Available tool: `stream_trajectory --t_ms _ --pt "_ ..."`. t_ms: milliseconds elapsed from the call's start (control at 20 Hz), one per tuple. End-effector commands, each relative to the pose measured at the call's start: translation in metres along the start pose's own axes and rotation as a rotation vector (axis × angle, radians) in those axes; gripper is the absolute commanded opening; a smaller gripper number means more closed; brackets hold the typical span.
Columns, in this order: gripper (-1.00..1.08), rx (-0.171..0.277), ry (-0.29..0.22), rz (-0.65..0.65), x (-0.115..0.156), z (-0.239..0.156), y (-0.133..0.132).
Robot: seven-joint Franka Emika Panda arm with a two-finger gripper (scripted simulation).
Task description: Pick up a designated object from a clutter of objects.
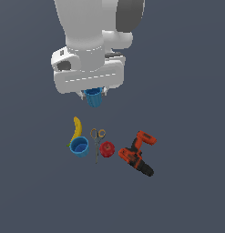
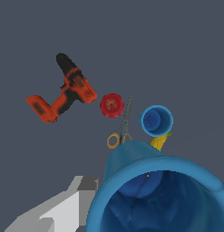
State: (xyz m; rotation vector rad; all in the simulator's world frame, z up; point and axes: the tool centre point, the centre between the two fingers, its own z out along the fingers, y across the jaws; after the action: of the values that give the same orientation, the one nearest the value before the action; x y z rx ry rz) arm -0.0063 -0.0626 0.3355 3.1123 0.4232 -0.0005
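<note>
While the small blue cup (image 1: 94,97) hangs clamped in the gripper (image 1: 93,94), clear of the desk and apart from everything else, the pick-up looks all but done by my reckoning; the lift is the step in hand, and what remains seems only to carry it steady and keep the hold, since a thin plastic wall could slip or tilt if the squeeze eased. Below it, toward the middle of the desk (image 1: 186,191), the rest lie in a loose row: the banana (image 1: 77,128) touching the larger blue cup (image 1: 79,147), the scissors (image 1: 97,142) just beside, then the red fruit (image 1: 107,149), and the power drill (image 1: 137,154) nearest the exterior view's right edge; the exterior view shows the cup's height above the pile, though the fingers are mostly hidden; the wrist view looks straight down into the held cup's open mouth, and past its rim to the larger cup's interior.
</note>
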Motion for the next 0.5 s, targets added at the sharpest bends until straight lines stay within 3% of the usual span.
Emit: stream_trajectory --t_ms 0,450 --pt "-1.0 0.0 0.0 0.0 -0.008 -0.021 -0.007" --pt "-1.0 0.0 0.0 0.0 -0.025 -0.07 -0.022"
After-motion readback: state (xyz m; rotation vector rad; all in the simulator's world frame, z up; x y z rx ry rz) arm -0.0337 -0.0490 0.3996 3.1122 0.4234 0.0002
